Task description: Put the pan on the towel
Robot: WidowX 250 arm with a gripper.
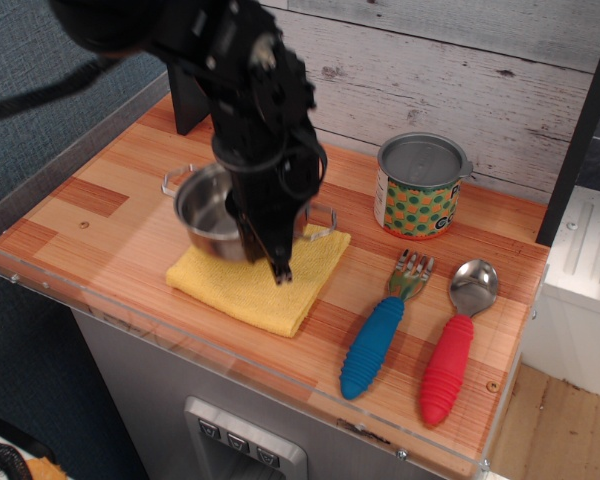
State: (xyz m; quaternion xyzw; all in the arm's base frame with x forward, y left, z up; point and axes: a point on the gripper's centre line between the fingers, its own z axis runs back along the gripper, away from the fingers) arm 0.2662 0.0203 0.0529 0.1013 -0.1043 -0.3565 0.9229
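The pan (206,214), a small shiny steel pot with wire loop handles, hangs over the back half of the yellow towel (235,285), close to it; I cannot tell whether it touches. My black gripper (270,250) comes down from above and is shut on the pan's right rim. One fingertip (282,272) points down outside the wall, over the towel. The arm hides the pan's right side and part of the towel.
A metal can (420,190) with a green-orange dotted label stands at the back right. A blue-handled fork (380,335) and a red-handled spoon (452,350) lie at the front right. A clear rim (230,365) edges the wooden table.
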